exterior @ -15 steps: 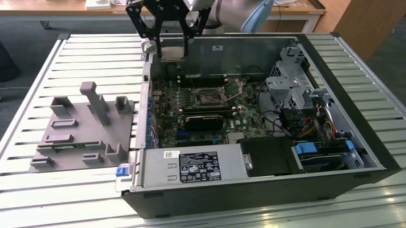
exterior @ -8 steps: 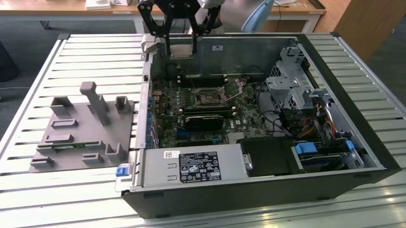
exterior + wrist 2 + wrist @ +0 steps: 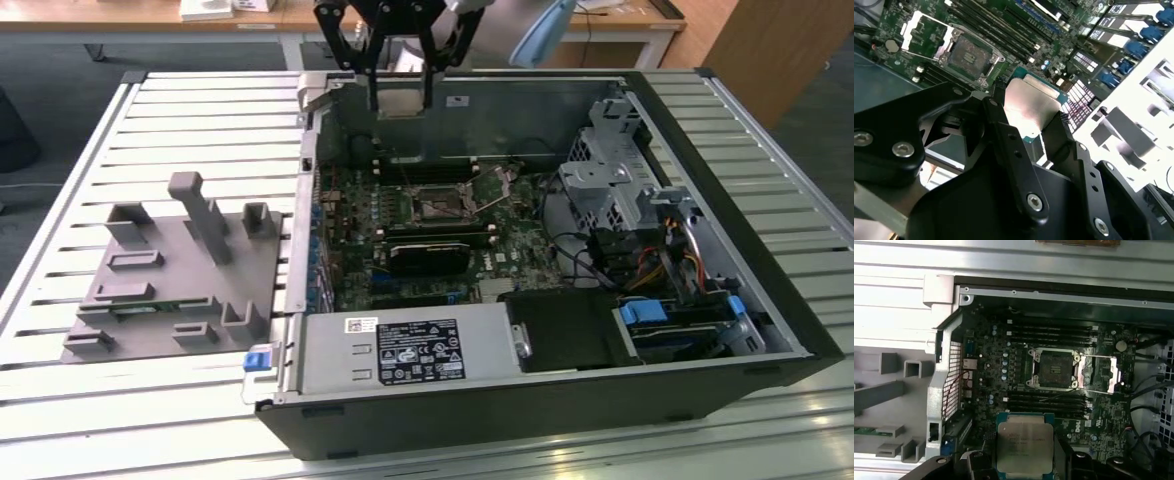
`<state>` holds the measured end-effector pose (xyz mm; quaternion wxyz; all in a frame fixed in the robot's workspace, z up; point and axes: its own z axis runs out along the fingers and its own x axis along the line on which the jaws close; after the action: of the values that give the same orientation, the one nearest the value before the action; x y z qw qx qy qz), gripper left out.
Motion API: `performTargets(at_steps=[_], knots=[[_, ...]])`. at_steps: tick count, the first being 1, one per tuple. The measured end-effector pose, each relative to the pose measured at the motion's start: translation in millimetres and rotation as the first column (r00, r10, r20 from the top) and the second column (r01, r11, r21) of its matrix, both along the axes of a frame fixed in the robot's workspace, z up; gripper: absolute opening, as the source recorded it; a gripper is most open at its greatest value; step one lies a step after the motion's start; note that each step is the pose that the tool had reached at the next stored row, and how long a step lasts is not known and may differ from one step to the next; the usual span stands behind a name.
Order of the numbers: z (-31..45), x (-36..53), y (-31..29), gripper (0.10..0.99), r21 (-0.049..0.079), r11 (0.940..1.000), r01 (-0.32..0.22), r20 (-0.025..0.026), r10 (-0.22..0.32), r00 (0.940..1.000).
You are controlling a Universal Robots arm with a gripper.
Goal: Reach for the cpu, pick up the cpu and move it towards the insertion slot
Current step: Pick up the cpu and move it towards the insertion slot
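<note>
open pc case (image 3: pixel 747 250) holds motherboard with one insertion slot (image 3: pixel 1054 368); gripper (image 3: pixel 1026 122) fingers clamped on one cpu (image 3: pixel 1025 447), below the slot in the first wrist view.

Gripper (image 3: pixel 402 75) cut off above by the exterior view's upper edge; cpu (image 3: pixel 1025 447) lower edge and sides partly hidden by black jaws in the second wrist view.

No print could be read. The label (image 3: pixel 418 352) on the power supply (image 3: pixel 400 355) (white marks on black) stayed illegible. So did the cpu (image 3: pixel 1025 447) lid's faint lines.
</note>
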<state>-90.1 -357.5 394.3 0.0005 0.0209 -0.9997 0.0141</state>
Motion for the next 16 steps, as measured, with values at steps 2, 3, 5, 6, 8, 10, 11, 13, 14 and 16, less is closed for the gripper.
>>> performTargets(at_steps=[2, 3, 5, 6, 8, 10, 11, 13, 14, 16], knots=[[-0.1, 4.4, 1.9, 0.541, 0.0, 1.0, 0.0, 0.0001, 0.0, 1.0], [-0.1, 6.3, 2.8, 0.541, 0.0, 1.0, 0.0, 0.0, 0.0, 1.0], [-0.1, 9.3, 4.9, 0.541, 0.0, 1.0, 0.0, 0.0, 0.0, 1.0], [-0.1, 10.8, 6.1, 0.541, 0.0, 1.0, 0.0, -0.0001, 0.0, 1.0], [-0.1, 14.2, 9.2, 0.541, 0.0, 1.0, 0.0, 0.0, 0.0, 1.0], [-0.2, 17.5, 12.9, 0.541, 0.0, 1.0, 0.0, 0.0, 0.0, 1.0], [-0.3, 18.8, 14.6, 0.541, 0.0, 1.0, 0.0, 0.0001, 0.0, 1.0], [-0.3, 21.2, 18.1, 0.541, 0.0, 1.0, 0.0, 0.0003, 0.0, 1.0], [-0.3, 22.4, 19.6, 0.541, 0.0, 1.0, 0.0, 0.0006, 0.0, 1.0], [-0.4, 24.6, 22.1, 0.541, 0.001, 1.0, 0.0, 0.0013, 0.0, 1.0]])
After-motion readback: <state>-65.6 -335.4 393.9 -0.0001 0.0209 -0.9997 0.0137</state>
